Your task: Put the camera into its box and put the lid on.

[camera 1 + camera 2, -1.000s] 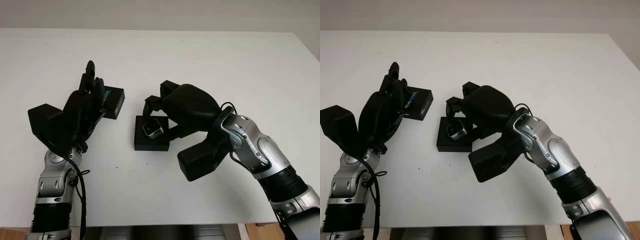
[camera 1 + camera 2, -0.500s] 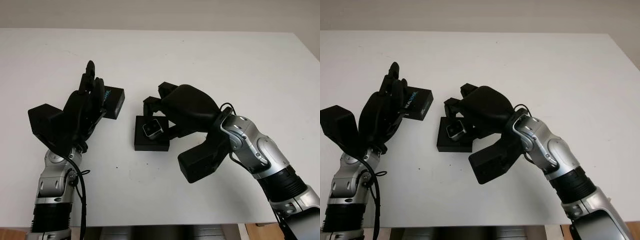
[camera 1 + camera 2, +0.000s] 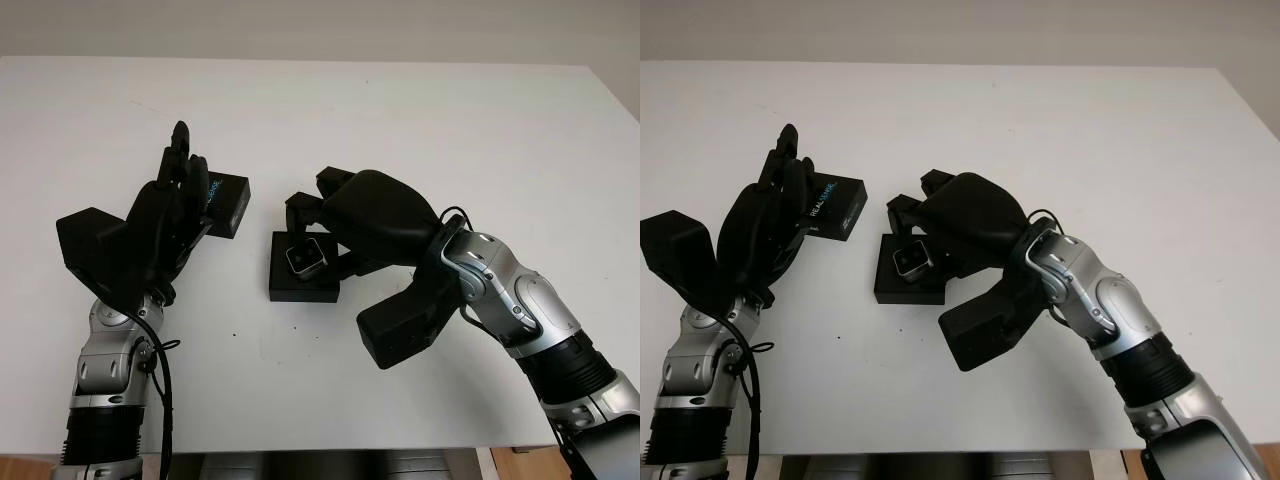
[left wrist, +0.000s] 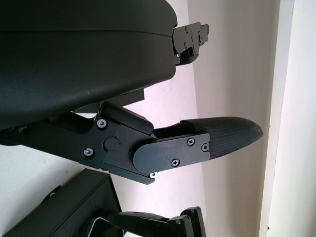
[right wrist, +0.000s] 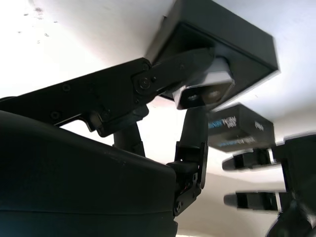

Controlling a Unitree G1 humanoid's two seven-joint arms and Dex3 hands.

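Right hand (image 3: 322, 222) fingers pinch camera (image 3: 305, 257), seating it in box (image 3: 301, 279). Left hand (image 3: 172, 205) open, holding nothing, at lid (image 3: 226, 203), box's ten o'clock. Next: keep hold, lift and turn camera over box.

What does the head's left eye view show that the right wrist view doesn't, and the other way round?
The left eye view adds the whole white table and both arms. The right wrist view adds a close look at the right robot hand, its fingers pinching the silver camera at the box's opening. Both share the camera, the black box, the lid and the open left robot hand beside it.
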